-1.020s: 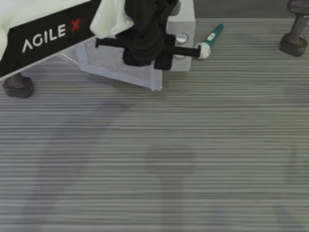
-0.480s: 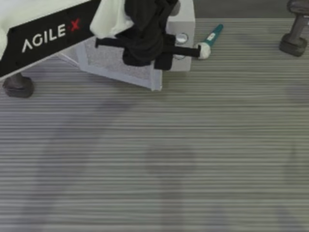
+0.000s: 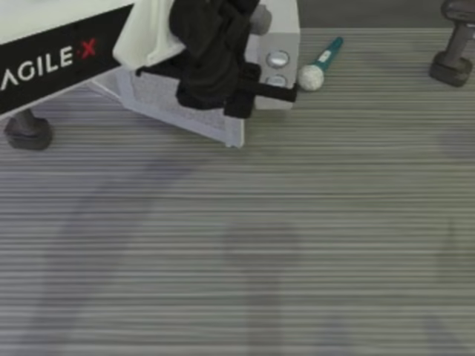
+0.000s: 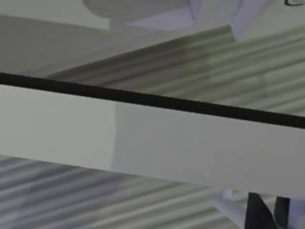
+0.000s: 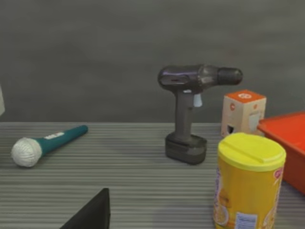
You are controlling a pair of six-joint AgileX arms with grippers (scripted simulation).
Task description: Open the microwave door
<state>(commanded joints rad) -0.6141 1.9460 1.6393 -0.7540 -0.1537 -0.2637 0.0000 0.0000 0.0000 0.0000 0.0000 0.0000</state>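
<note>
Swinging leftward since a second ago, your left pincer (image 3: 241, 93) is dragging the microwave door (image 3: 178, 104) wider; its grip you cannot tell.

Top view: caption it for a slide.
Left gripper at the partly swung-out microwave door; microphone lies beside the microwave.

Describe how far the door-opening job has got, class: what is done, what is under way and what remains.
Done: in the top view the microwave door already stands swung out at an angle from the microwave, its free edge well off the front. Under way: the left gripper is at that door, over its free edge near the knob panel. Left: the door looks only partly open, so probably more swing. The right arm is parked off to the right.
</note>
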